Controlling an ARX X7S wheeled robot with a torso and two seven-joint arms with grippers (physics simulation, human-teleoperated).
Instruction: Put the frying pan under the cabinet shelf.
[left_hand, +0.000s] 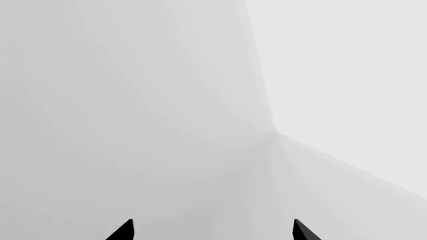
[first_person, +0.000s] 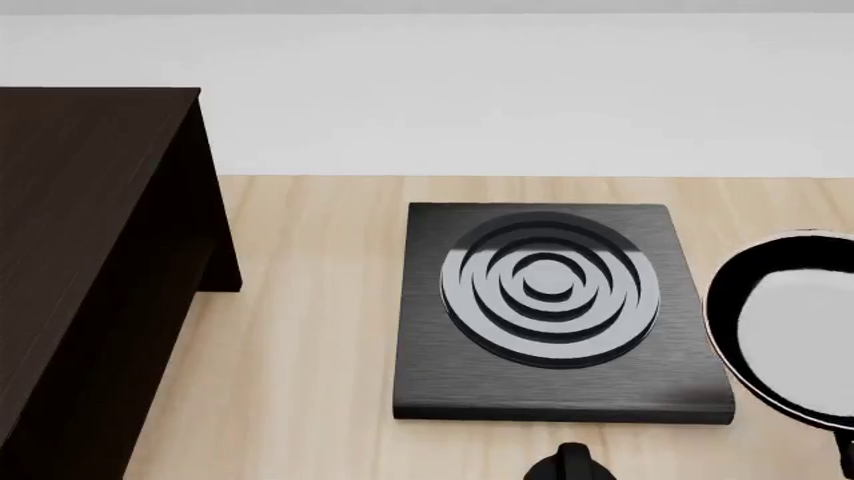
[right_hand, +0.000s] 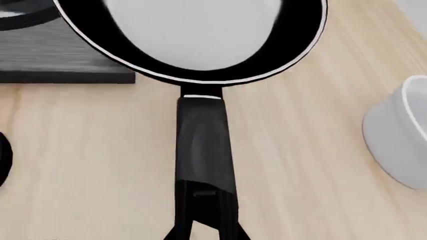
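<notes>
The round black frying pan (right_hand: 200, 40) sits far right, its long handle pointing straight at the right pincer (right_hand: 207, 232), which seems closed around it. The left pincer (left_hand: 212, 231) is wide, holding nothing.

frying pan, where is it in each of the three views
Head view: the frying pan sits at the right edge, cut off by the frame, just right of the burner plate.
Right wrist view: it fills the top and centre, its handle running down toward the camera.
Left wrist view: not in it; only pale blank surfaces and two dark gripper tips.
Shared landmark: the burner plate, whose corner shows beside the pan's rim in the right wrist view.
</notes>
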